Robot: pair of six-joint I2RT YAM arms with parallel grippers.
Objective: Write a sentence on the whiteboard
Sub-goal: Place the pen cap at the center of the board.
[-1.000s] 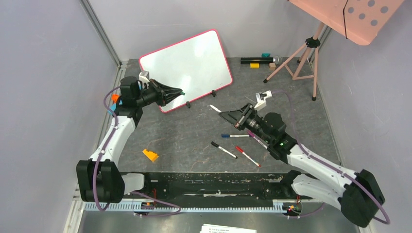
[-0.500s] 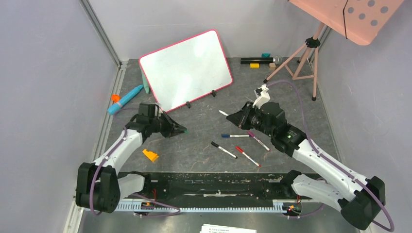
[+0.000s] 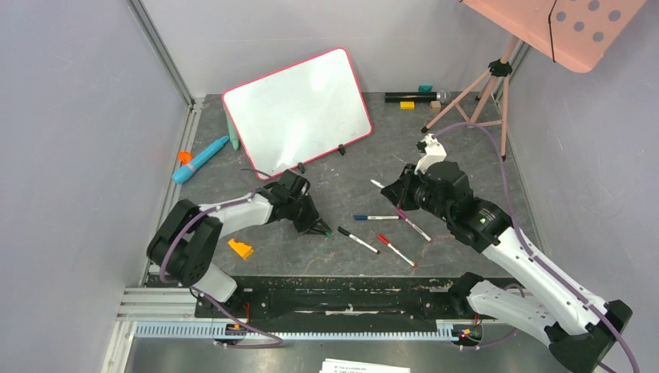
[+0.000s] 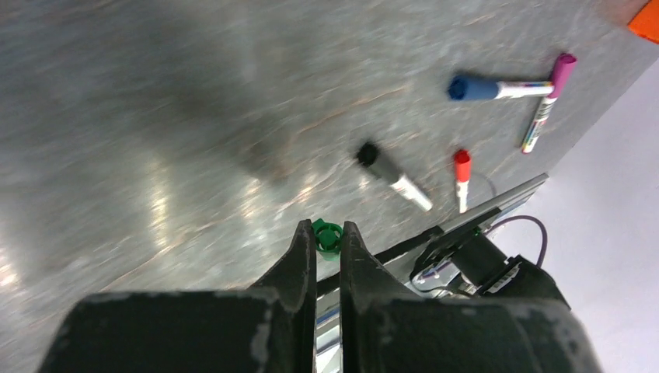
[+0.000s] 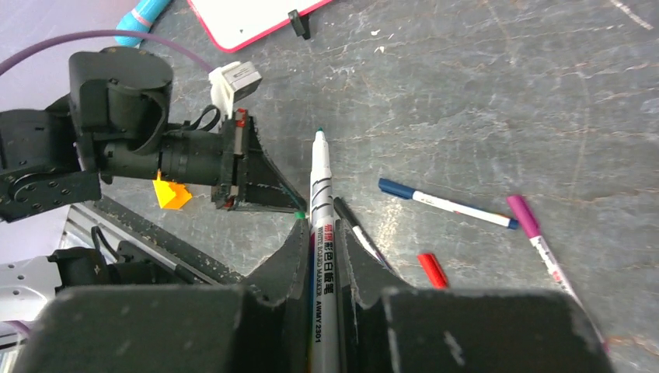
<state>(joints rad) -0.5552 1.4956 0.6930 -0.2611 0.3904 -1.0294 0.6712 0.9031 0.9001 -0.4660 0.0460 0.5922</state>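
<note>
Right gripper point(image 5: 321, 233): fingers were drawn almost together, clamped on a white-barrelled marker point(image 5: 319, 179) (uncapped, green tip forward).

Left gripper point(image 3: 320, 229): my fingers were pinched on a small green cap point(image 4: 327, 236), low over the table point(image 3: 466, 155), near and left of the marker tip.

Whiteboard point(image 3: 299, 109): stood propped and tilted at the table's back, well apart from both my grippers, beyond and left of the marker tip.

Loose between my grippers:
- blue marker point(image 3: 376, 217)
- black marker point(image 3: 358, 240)
- red marker point(image 3: 396, 250)
- purple marker point(image 3: 413, 224)

Left side: orange block point(image 3: 240, 249); teal marker point(image 3: 200, 159) beside the board.
</note>
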